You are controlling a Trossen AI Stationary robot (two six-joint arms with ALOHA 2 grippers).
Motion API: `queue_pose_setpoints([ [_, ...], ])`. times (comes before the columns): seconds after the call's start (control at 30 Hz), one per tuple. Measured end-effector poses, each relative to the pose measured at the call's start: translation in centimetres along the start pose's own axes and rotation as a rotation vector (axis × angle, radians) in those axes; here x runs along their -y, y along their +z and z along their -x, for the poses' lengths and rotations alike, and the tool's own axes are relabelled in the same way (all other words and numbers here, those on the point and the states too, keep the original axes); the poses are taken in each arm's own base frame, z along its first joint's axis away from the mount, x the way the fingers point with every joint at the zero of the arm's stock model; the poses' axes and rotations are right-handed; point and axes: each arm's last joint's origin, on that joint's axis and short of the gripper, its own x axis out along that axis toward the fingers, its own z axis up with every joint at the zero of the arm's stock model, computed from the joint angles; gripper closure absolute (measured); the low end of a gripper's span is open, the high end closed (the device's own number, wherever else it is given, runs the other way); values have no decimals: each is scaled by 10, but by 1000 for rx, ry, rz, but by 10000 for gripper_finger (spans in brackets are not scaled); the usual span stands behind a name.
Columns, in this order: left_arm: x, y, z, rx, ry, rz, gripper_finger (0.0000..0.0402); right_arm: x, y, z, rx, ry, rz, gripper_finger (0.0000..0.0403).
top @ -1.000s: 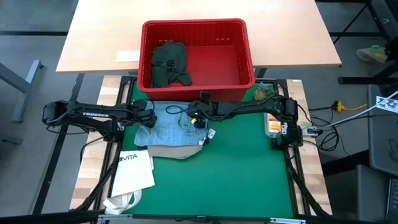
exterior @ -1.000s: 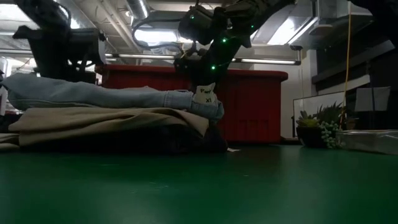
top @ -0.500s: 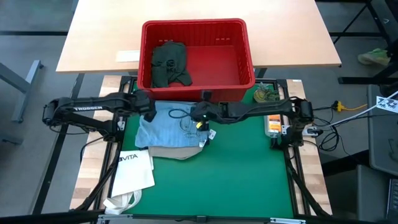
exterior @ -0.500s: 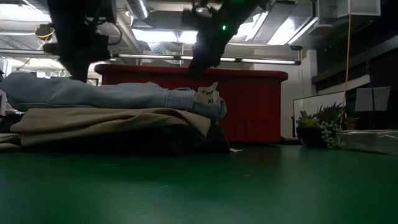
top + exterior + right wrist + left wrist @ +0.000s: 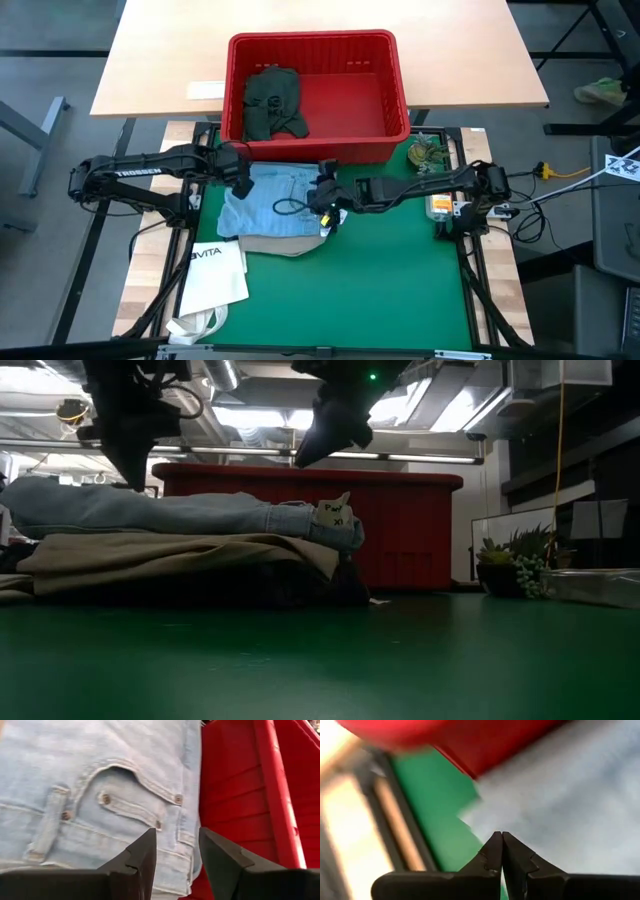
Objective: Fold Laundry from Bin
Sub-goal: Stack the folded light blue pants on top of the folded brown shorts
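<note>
Folded light blue jeans [image 5: 270,200] lie on top of folded khaki trousers [image 5: 285,243] on the green mat, just in front of the red bin [image 5: 398,90]. A dark green piece [image 5: 272,100] lies in the bin's left half. My left gripper [image 5: 243,185] is shut and hangs above the jeans' far left part [image 5: 560,795]. My right gripper [image 5: 325,200] is open above the jeans' right end, over the pocket and waistband [image 5: 125,795]. In the low view both grippers [image 5: 130,455] [image 5: 325,440] hang clear above the stack [image 5: 180,515].
A white VITA tote bag [image 5: 215,270] lies at the mat's left front corner. A small plant [image 5: 428,152] and an orange object [image 5: 438,200] sit at the right edge. The mat in front of the stack [image 5: 380,290] is bare.
My right gripper has risen off the jeans' right end, by the white label, and gone slightly toward the near edge. My left gripper has tipped from lying level to pointing down and has gone a little toward the bin. The stack has kept still.
</note>
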Motion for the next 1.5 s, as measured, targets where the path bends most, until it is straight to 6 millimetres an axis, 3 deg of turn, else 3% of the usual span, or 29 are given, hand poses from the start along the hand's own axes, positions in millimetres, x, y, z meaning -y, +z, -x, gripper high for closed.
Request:
queue_pose_setpoints([
  [0.23,13,-11,6,-227,-272,-37,400,-25,9,13,37,99,50,256],
  [0.4,27,-22,15,-230,-340,-51,400,-44,14,17,55,148,91,256],
  [0.63,44,-44,27,-176,-389,-86,400,-60,8,1,-21,165,125,256],
  [0.8,51,-73,19,-215,-347,-60,400,-75,1,-17,-89,194,120,256],
  [1.07,59,-120,-15,-196,-339,-26,400,-98,-9,-44,-151,251,152,256],
  [1.23,59,-130,-21,-147,-341,-48,400,-106,-15,-53,-192,259,174,256],
  [1.5,59,-135,-13,-162,-356,-111,400,-102,-14,-48,-192,263,174,256],
])
